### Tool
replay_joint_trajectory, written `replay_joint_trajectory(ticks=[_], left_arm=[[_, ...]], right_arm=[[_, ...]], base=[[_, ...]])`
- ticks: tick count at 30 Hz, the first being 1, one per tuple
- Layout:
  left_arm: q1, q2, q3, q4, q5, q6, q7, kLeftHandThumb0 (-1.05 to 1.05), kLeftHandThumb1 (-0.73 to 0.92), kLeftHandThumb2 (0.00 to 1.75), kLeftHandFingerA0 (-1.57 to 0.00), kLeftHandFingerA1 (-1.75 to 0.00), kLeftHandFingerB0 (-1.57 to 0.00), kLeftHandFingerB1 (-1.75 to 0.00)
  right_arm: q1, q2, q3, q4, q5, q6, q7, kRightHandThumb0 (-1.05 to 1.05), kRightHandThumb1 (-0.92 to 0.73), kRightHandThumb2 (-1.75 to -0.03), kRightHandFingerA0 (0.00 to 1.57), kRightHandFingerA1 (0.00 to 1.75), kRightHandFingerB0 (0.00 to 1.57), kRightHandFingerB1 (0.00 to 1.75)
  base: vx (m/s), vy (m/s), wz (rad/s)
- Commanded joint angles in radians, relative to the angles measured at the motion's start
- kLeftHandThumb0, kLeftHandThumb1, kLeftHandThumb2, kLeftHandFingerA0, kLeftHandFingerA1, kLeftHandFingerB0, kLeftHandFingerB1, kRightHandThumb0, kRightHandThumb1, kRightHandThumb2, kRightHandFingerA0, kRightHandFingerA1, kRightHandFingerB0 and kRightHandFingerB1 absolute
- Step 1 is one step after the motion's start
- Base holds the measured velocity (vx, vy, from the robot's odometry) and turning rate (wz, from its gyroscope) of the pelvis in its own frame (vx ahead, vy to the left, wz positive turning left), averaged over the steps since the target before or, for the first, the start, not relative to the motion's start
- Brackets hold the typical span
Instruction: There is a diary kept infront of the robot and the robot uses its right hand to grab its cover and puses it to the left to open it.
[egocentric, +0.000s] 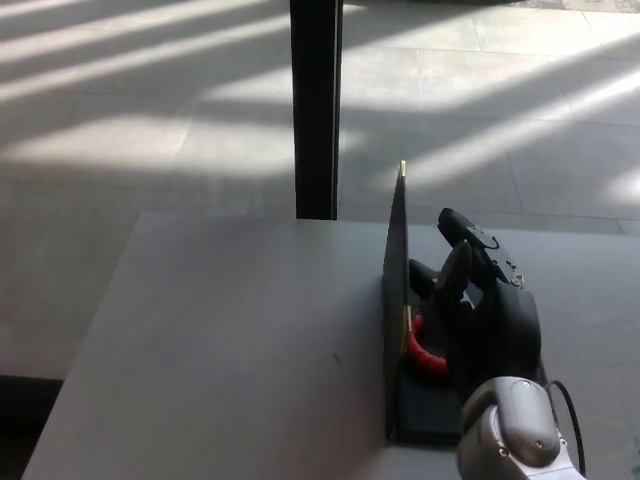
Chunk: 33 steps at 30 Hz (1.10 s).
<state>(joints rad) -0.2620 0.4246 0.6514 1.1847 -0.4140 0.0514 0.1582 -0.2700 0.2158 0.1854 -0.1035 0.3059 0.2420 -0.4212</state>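
floor: a tiled floor (150, 110) is seen beyond the table, far past the fingertips, crossed by slanting bands of sunlight and shade.

table: a pale grey table (220, 340) is spread under and to the left of the fingers; its far edge is seen behind them.

post: a dark upright post (316, 100) is seen behind the table's far edge, beyond and to the left of the fingertips.

diary: a dark diary (420, 410) is laid on the right part of the table, its lower half flat beneath the fingers.

cover: the cover (396, 290) is stood almost upright on its edge, just left of the fingers, so that little more than its thin dark side is seen; a small gold corner is shown at its top, above and left of the fingertips.

right hand: the black right hand (480, 310) is placed on the right side of the raised cover, over the flat part of the diary, with the grey wrist seen at the bottom edge of the picture.

fingers: the fingers (470, 240) are held apart and stretched up and away, beside the cover's inner face; the thumb is bent toward the cover near its lower part. The cover is not pinched.

red strip: a short red curved strip (420, 350) is seen just under the thumb, between the hand and the foot of the cover.
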Motion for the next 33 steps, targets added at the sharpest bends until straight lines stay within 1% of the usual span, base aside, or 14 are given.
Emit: replay_joint_trajectory(ticks=[1, 3, 6, 7, 8, 15, 19, 24, 25, 26, 27, 28, 30, 33], left_arm=[[-0.009, 0.021, -0.006, -0.001, 0.003, 0.005, 0.009, -1.05, 0.88, 1.70, -0.69, -1.41, 0.00, -0.95], [-0.013, 0.020, -0.006, -0.001, 0.002, 0.005, 0.013, -1.05, 0.88, 1.70, -0.69, -1.41, 0.00, -0.95], [-0.020, 0.021, -0.010, 0.006, 0.002, 0.009, 0.000, -0.87, 0.77, 1.57, -0.45, -1.17, 0.00, -0.85], [-0.023, 0.019, -0.012, 0.008, 0.004, 0.006, -0.002, -1.05, 0.92, 1.24, -0.33, -1.59, -0.18, -1.29], [-0.025, 0.019, -0.015, 0.012, 0.006, 0.002, -0.003, -0.85, 0.76, 1.56, -0.43, -1.15, 0.00, -0.84], [-0.044, 0.021, -0.036, 0.006, 0.019, 0.006, 0.015, -1.04, 0.90, 1.71, -0.63, -1.38, -0.01, -0.96], [-0.055, 0.023, -0.045, 0.006, 0.018, 0.010, 0.011, -0.90, 0.77, 1.59, -0.47, -1.21, 0.00, -0.87], [-0.070, 0.021, -0.054, 0.010, 0.018, 0.010, 0.015, -1.04, 0.82, 1.66, -0.49, -1.29, 0.00, -0.94], [-0.073, 0.022, -0.055, 0.011, 0.019, 0.010, 0.023, -1.03, 0.83, 1.66, -0.59, -1.34, 0.00, -0.93], [-0.075, 0.023, -0.056, 0.011, 0.020, 0.010, 0.026, -1.03, 0.83, 1.66, -0.59, -1.34, 0.00, -0.93], [-0.075, 0.024, -0.058, 0.011, 0.021, 0.011, 0.021, -0.94, 0.75, 1.59, -0.50, -1.24, 0.00, -0.89], [-0.077, 0.028, -0.061, 0.011, 0.022, 0.014, 0.017, -1.05, 0.83, 1.68, -0.52, -1.32, 0.00, -0.97], [-0.082, 0.034, -0.065, 0.010, 0.026, 0.017, 0.025, -1.05, 0.85, 1.69, -0.41, -1.25, 0.00, -0.95], [-0.096, 0.045, -0.073, 0.009, 0.028, 0.025, 0.028, -1.05, 0.83, 1.68, -0.37, -1.23, 0.00, -0.96]], right_arm=[[0.031, 0.180, 0.039, 0.014, 0.032, -0.002, -0.021, -0.70, -0.92, -0.81, 0.32, 0.61, 0.21, 0.48], [0.033, 0.177, 0.042, 0.014, 0.037, -0.004, -0.023, -0.70, -0.92, -0.81, 0.32, 0.61, 0.21, 0.48], [0.052, 0.178, 0.069, 0.048, 0.027, -0.014, -0.022, -0.73, -0.92, -0.80, 0.31, 0.61, 0.20, 0.47], [0.052, 0.175, 0.074, 0.058, 0.025, -0.019, -0.020, -0.75, -0.92, -0.80, 0.30, 0.61, 0.20, 0.48], [0.053, 0.174, 0.087, 0.082, 0.015, -0.028, -0.015, -0.75, -0.92, -0.78, 0.33, 0.63, 0.21, 0.49], [0.030, 0.130, 0.117, 0.200, -0.045, -0.047, -0.013, -0.72, -0.92, -0.83, 0.33, 0.64, 0.19, 0.48], [-0.028, 0.123, 0.085, 0.273, -0.055, -0.008, -0.037, -0.72, -0.92, -0.78, 0.37, 0.62, 0.23, 0.47], [-0.121, 0.128, 0.050, 0.331, -0.046, 0.019, -0.018, -0.68, -0.92, -0.84, 0.31, 0.62, 0.18, 0.47], [-0.154, 0.120, 0.058, 0.360, -0.060, 0.020, -0.001, -0.68, -0.85, -1.08, 0.27, 0.65, 0.15, 0.52], [-0.167, 0.118, 0.060, 0.374, -0.066, 0.019, 0.007, -0.68, -0.85, -1.08, 0.27, 0.65, 0.15, 0.52], [-0.189, 0.108, 0.071, 0.393, -0.086, 0.030, 0.012, -0.65, -0.92, -0.88, 0.32, 0.67, 0.19, 0.50], [-0.230, 0.091, 0.093, 0.427, -0.122, 0.055, 0.019, -0.70, -0.84, -1.07, 0.32, 0.67, 0.21, 0.55], [-0.268, 0.067, 0.120, 0.464, -0.152, 0.066, 0.053, -0.66, -0.92, -0.82, 0.34, 0.68, 0.21, 0.50], [-0.322, 0.011, 0.180, 0.513, -0.218, 0.061, 0.115, -0.71, -0.92, -0.78, 0.36, 0.70, 0.25, 0.53]], base=[[0.00, 0.000, 0.00], [0.00, 0.000, 0.00], [0.00, 0.000, 0.00], [0.00, 0.000, 0.00], [0.00, 0.000, 0.00], [0.00, 0.000, 0.00], [0.00, 0.000, 0.00], [0.00, 0.000, 0.00], [0.00, 0.000, 0.00], [0.00, 0.000, 0.00], [0.00, 0.000, 0.00], [0.00, 0.000, 0.00], [0.00, 0.000, 0.00], [0.00, 0.000, 0.00]])
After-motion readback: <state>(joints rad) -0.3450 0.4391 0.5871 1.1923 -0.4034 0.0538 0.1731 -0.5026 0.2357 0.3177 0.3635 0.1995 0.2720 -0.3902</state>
